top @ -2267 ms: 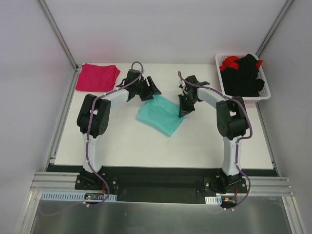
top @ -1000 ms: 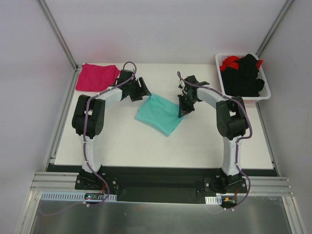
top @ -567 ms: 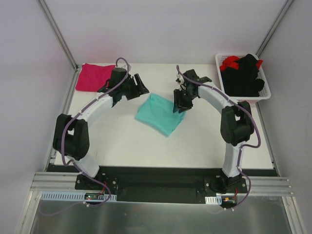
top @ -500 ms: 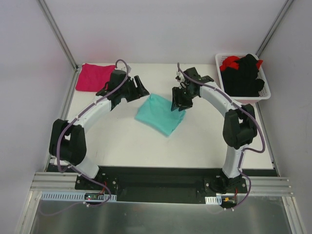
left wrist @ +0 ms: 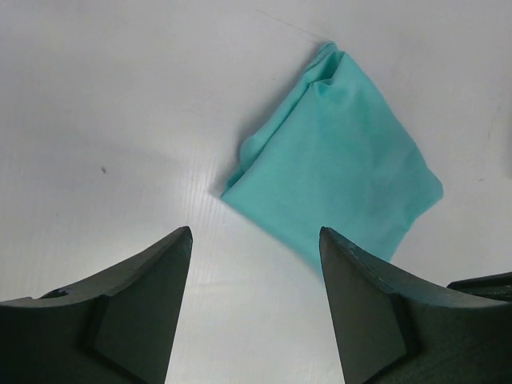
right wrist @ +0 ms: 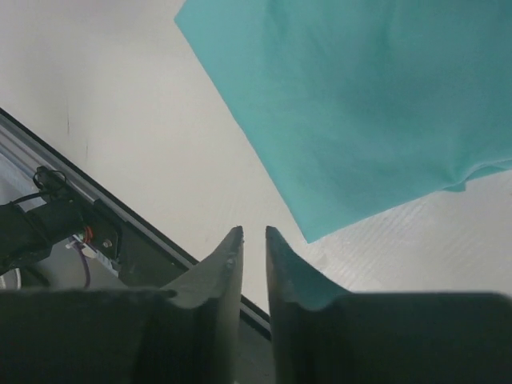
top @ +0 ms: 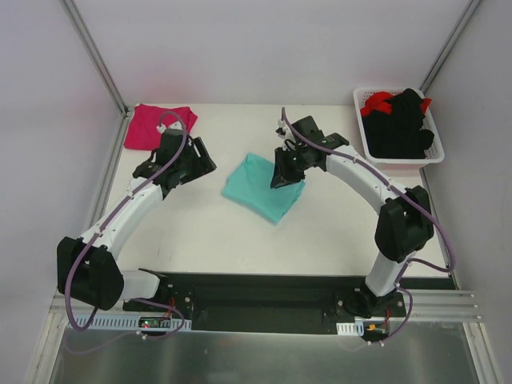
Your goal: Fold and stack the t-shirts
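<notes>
Magenta cloth, the pink t-shirt (top: 156,124), lies folded at the far left corner, where it lay before. Just right of it, the left gripper (top: 202,162) has pulled back leftward and nearer. A second ago it sat at the far left corner of the teal t-shirt (top: 258,190); now it hangs well apart from it. The teal t-shirt has hardly moved and lies folded flat, as a tilted square, at mid-table. The right gripper (top: 280,178) has slid left from the shirt's right edge and now hovers over its far right part. At the far right, a white basket (top: 400,162) holds black garments (top: 404,124) on top of red garments (top: 378,102).

From the left wrist, the left gripper (left wrist: 254,240) shows its fingers spread wide with only bare table between them. The teal t-shirt (left wrist: 336,172) lies beyond, with small creases at its far corner. The right wrist view shows what the top camera hides. The right gripper (right wrist: 254,232) has its tips parted by a thin slit and seems to grasp nothing. The teal t-shirt (right wrist: 360,96) lies flat beyond them. That view also catches a black plate with wiring (right wrist: 48,216) past the table edge.

The white table (top: 208,232) stands inside pale walls with aluminium posts (top: 96,56).
</notes>
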Available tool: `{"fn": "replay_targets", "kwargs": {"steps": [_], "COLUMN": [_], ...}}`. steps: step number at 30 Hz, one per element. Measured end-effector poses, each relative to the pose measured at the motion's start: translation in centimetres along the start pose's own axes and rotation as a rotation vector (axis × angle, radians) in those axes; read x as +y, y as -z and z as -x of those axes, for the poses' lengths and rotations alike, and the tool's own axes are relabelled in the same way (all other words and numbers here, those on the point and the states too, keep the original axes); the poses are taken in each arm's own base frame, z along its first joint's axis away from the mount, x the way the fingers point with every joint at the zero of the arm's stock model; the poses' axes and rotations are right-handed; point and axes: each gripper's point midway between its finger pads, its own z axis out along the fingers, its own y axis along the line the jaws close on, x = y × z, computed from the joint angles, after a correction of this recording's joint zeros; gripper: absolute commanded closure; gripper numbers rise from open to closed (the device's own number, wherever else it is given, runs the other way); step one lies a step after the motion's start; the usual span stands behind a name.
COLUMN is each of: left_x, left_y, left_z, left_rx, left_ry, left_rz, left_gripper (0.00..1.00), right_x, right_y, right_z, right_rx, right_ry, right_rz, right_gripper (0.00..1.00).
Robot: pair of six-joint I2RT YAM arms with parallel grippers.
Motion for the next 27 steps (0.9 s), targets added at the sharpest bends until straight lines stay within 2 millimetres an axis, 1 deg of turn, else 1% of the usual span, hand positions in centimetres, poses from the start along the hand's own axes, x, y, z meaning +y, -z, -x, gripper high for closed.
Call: {"fn": "replay_targets", "kwargs": {"steps": [2, 5, 9, 12, 15, 18, 23, 27], "left_x": [1.0, 2.4, 4.7, 5.8, 5.9, 5.9, 5.9, 5.9], "left_y": [0.7, 1.6, 2.2, 2.9, 3.6, 4.0, 4.0, 4.1], "left_z": [0.3, 0.4, 0.6, 0.9, 1.1, 1.0, 0.7, 0.7], "left_rx": [-0.01, -0.01, -0.001, -0.01, -0.018, -0.017, -0.006, -0.003], "left_ry": [0.009, 0.023, 0.053, 0.069, 0.07, 0.068, 0.067, 0.066], "left_rz": [0.037, 0.086, 0.157, 0.183, 0.182, 0.182, 0.182, 0.181], "left_gripper": [0.36, 0.36, 0.35, 0.35, 0.35, 0.35, 0.36, 0.36], "right_x": [0.1, 0.3, 0.1, -0.1, -0.3, -0.5, -1.0, -1.6], "right_y": [-0.8, -2.1, -3.7, -5.1, -6.5, -7.8, -10.0, -11.9], "right_z": [-0.9, -1.2, -1.3, -1.1, -1.1, -1.3, -2.1, -3.3], "right_rx": [0.026, 0.041, 0.062, 0.08, 0.093, 0.11, 0.146, 0.18], "right_ry": [-0.018, -0.025, -0.03, -0.034, -0.034, -0.034, -0.043, -0.053], "right_rz": [0.006, 0.015, 0.015, 0.011, 0.012, 0.011, 0.008, 0.004], "right_gripper": [0.95, 0.98, 0.99, 0.99, 0.99, 0.99, 0.99, 0.99]}}
